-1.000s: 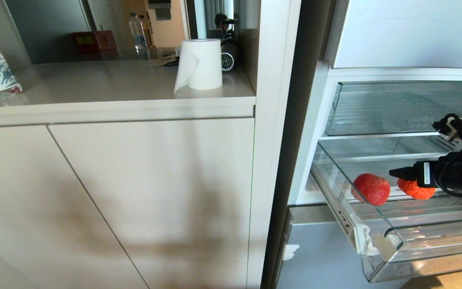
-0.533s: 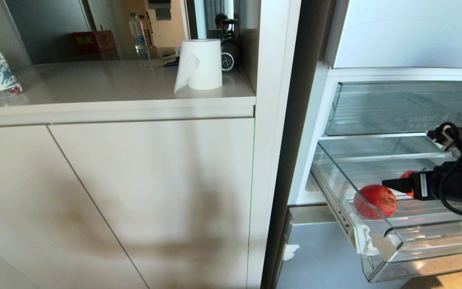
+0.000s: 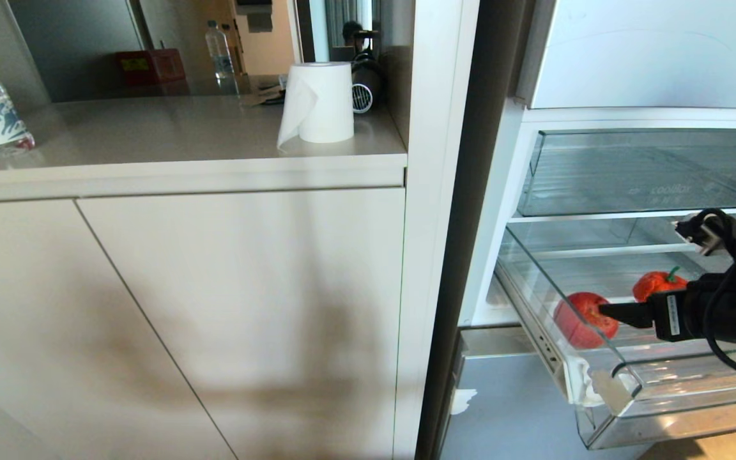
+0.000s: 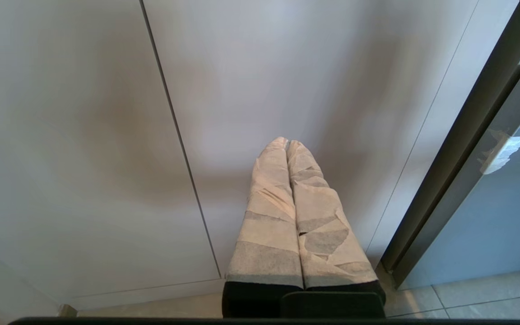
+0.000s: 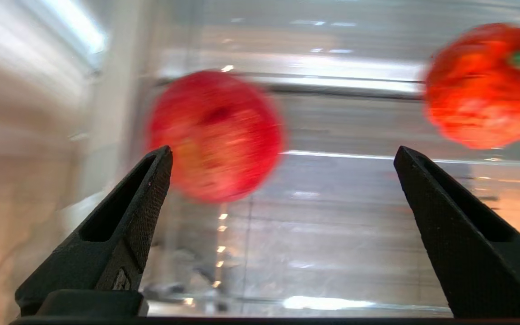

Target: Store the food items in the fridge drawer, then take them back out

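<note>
my right gripper, jaws spread wide and empty, sits inside the fridge drawer; the apple lies just ahead, off-centre toward one finger, on the ribbed floor. i judge the left gripper, pressed together, is farther.

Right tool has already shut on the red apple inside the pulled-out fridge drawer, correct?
Not shut. In the right wrist view the right tool is wide open, the red apple in front of it and ungripped, in the pulled-out fridge drawer.
</note>
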{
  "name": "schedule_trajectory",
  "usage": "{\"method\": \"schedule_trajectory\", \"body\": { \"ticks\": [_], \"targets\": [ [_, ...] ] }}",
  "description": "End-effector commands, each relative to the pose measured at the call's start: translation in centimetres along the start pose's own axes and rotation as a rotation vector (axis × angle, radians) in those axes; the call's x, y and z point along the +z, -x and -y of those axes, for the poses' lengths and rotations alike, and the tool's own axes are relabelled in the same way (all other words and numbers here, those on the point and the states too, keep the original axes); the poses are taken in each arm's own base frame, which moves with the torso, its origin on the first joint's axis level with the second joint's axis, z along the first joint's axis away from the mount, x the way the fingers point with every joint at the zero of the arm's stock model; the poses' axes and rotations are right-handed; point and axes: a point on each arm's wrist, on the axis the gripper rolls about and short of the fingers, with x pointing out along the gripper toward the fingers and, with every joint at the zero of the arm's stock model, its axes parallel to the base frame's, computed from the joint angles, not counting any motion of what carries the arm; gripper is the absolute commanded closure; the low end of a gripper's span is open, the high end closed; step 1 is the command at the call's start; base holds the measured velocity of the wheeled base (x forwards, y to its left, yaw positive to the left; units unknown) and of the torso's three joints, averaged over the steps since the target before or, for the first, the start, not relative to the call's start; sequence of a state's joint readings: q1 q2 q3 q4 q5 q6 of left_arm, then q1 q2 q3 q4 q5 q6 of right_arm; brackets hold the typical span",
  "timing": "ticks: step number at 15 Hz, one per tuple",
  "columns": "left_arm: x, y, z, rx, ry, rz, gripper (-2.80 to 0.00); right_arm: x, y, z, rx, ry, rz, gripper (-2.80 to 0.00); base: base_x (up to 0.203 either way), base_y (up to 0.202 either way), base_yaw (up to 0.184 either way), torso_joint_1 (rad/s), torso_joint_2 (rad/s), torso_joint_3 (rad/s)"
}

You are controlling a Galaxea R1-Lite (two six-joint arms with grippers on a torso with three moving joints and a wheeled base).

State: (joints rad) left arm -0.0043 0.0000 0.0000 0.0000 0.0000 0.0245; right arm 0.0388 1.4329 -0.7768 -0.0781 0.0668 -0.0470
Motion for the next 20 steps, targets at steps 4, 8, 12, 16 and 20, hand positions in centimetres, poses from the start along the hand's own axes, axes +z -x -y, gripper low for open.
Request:
{"method": "schedule_trajectory", "body": {
  "ticks": [4,8,12,16,20],
  "targets": [
    [0.0,0.0,0.0,0.0,0.0,-0.001,0.0,0.1,0.2,-1.2,0.044,0.018,-0.031,-2.8,0.0,0.0,0.0,0.0,0.0,0.0],
    [0.0,0.0,0.0,0.001,0.0,-0.002,0.0,-0.2,-1.5,-0.9,0.014,0.013,-0.107,-2.8,0.0,0.0,0.0,0.0,0.0,0.0],
    [0.0,0.0,0.0,0.0,0.0,0.0,0.0,2.3,-3.6,0.4,-0.169,-0.064,-0.042,-2.8,0.0,0.0,0.0,0.0,0.0,0.0],
    [0.0,0.0,0.0,0.0,0.0,-0.001,0.0,3.5,-1.3,0.5,-0.194,-0.114,0.079,-2.8,0.0,0.0,0.0,0.0,0.0,0.0],
    [0.0,0.0,0.0,0.0,0.0,-0.002,0.0,1.9,-0.9,0.0,-0.169,-0.068,0.038,-2.8,0.0,0.0,0.0,0.0,0.0,0.0]
  ]
}}
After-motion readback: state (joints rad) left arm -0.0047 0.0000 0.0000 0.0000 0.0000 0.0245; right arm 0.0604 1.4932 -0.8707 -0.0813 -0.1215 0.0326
